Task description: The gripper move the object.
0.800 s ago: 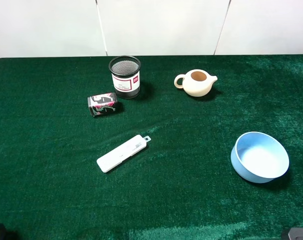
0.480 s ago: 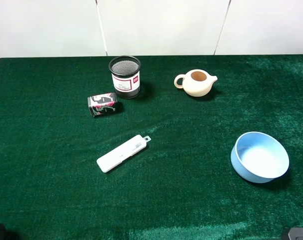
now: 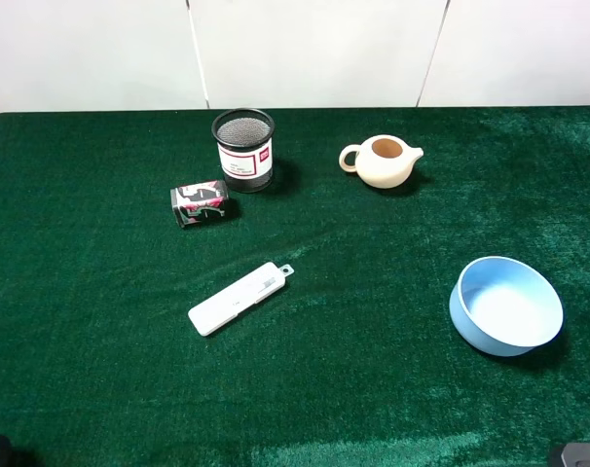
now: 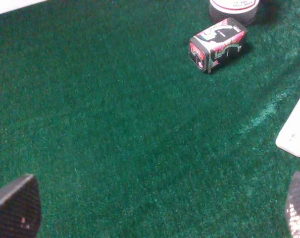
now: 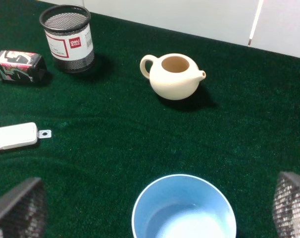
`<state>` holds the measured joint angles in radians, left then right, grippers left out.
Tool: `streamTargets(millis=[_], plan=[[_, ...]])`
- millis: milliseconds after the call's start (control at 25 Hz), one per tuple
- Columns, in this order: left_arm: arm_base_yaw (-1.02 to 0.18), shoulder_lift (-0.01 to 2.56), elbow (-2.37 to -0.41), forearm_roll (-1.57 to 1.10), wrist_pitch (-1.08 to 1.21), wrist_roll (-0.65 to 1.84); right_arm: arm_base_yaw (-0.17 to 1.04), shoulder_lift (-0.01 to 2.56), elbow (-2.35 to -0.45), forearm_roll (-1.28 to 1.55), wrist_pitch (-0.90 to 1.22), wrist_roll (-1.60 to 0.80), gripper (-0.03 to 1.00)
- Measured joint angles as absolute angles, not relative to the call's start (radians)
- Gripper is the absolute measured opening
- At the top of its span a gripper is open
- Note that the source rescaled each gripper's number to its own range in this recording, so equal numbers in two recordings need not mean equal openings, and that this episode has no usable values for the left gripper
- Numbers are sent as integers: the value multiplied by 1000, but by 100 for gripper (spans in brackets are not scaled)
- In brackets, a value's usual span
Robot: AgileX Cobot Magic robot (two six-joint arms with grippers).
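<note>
Left hand (image 4: 155,207): fingers are seen spread wide, nothing held, above the green desk (image 3: 81,341). A small printed box (image 3: 200,203) is laid on its side. A flat white case (image 3: 239,299) is set well in front of it, w/ a black mesh cup (image 3: 243,149) just behind it. The teapot (image 3: 383,161) is stood upright at the back, right of centre, spout to the right, touched by neither hand. A blue bowl (image 3: 506,306) is placed front-right. Right hand (image 5: 155,208): likewise spread wide & empty, nr the bowl.
</note>
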<state>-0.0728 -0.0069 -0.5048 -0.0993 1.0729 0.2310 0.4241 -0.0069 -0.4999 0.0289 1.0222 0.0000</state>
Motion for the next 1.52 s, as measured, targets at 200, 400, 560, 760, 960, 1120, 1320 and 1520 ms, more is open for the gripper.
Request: streamTargets(millis=[200,400,560,760,960,1120,1320,1520], plan=[[-73,-7,-505,-99,1073,231,424,-7,-500,29,1022,0,100],[-73,-7,-505,-99,1073,231,424,-7,-500,29,1022,0,100],[-73,-7,-505,-99,1073,231,424,-7,-500,29,1022,0,100],[-73,-7,-505,-99,1073,231,424,-7,-500,29,1022,0,100],[-73,-7,-505,-99,1073,231,424,-7,-500,29,1022,0,100],[-73,-7,-505,-99,1073,231,424,49,-500,14,1021,0,100],[-73,-7,-505,-99,1073,231,424,230,-516,0,1006,-31,100],[-73,-7,-505,-99,1073,231,424,433,-578,-15,936,-68,100]])
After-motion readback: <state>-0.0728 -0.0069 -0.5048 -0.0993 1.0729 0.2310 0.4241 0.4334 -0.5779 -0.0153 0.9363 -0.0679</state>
